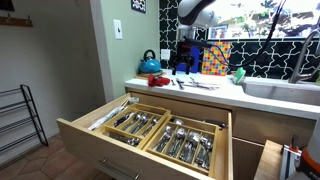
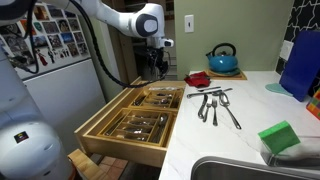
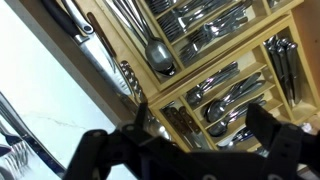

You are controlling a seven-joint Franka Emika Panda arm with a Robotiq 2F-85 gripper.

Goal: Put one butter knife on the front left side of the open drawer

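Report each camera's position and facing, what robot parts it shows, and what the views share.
Exterior view: low before the open drawer, facing the counter and blue kettle; arm at top.
Exterior view: above the counter by the sink, facing drawer and kettle; arm and end effector over the drawer.
Wrist view: looks down into the drawer's cutlery trays; open end effector at bottom.
Shared: all show the drawer; both exterior views show the kettle.
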